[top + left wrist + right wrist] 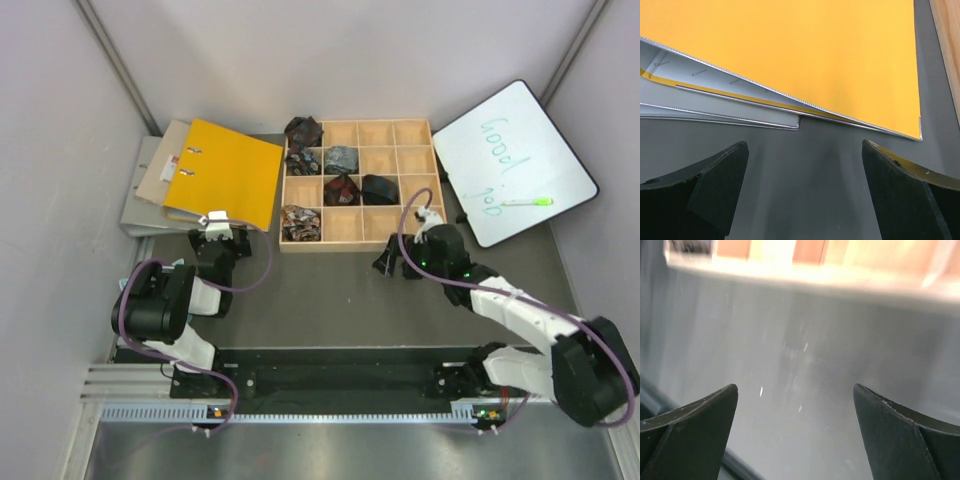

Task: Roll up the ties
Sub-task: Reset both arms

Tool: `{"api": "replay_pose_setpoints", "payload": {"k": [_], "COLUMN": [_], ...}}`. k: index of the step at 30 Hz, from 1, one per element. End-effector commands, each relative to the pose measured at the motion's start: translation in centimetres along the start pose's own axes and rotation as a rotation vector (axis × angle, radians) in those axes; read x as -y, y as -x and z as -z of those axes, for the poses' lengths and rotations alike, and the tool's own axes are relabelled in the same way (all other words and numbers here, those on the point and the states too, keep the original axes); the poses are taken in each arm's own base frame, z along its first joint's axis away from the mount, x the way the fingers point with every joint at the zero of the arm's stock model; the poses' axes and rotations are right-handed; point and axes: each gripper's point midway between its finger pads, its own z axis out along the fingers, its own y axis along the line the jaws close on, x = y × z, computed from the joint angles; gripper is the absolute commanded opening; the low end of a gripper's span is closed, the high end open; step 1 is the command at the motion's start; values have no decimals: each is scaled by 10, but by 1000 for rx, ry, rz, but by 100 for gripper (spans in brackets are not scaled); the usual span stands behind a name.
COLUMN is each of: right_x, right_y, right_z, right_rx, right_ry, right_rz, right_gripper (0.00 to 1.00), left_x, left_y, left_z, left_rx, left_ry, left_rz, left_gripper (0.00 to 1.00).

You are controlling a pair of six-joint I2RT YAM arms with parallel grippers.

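Note:
Several rolled ties sit in the cells of a wooden tray [412,190]: a dark one [303,130] at the top-left corner, a navy floral one [299,161], a grey-blue one [341,158], a maroon one [341,188], a black one [379,188] and a brown-patterned one [300,222]. My left gripper [222,238] is open and empty over bare table [805,150], just in front of the binders. My right gripper [393,262] is open and empty [795,390], just in front of the tray's near wall [805,275]. A tie shows at the top left of the right wrist view.
An orange binder [228,170] lies on grey binders [145,190] at the back left; it also shows in the left wrist view [805,55]. A whiteboard [515,160] with a green marker [527,201] lies at the back right. Grey walls close in both sides.

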Motion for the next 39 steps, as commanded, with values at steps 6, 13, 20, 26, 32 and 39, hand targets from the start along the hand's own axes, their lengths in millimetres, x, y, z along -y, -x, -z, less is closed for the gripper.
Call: {"api": "replay_pose_setpoints", "payload": {"k": [6, 13, 20, 26, 32, 39], "right_x": [56, 106, 142, 138, 171, 182], "right_y": [113, 114, 124, 140, 137, 148], "right_z": [79, 96, 100, 91, 79, 85], "right_rx": [496, 584, 778, 831, 749, 784], "right_ry": [-493, -703, -640, -547, -522, -555], "right_rz": [321, 495, 466, 540, 416, 351], "right_gripper": [99, 99, 99, 99, 99, 99], "left_x": [1, 2, 2, 1, 2, 1], "left_y": [20, 20, 21, 20, 20, 20], "left_z": [-9, -9, -9, -9, -10, -10], "left_rx": [62, 60, 62, 59, 57, 55], "left_ry": [-7, -9, -11, -9, -11, -11], "left_rz": [24, 51, 50, 53, 52, 55], "left_gripper": [99, 99, 99, 99, 99, 99]}}
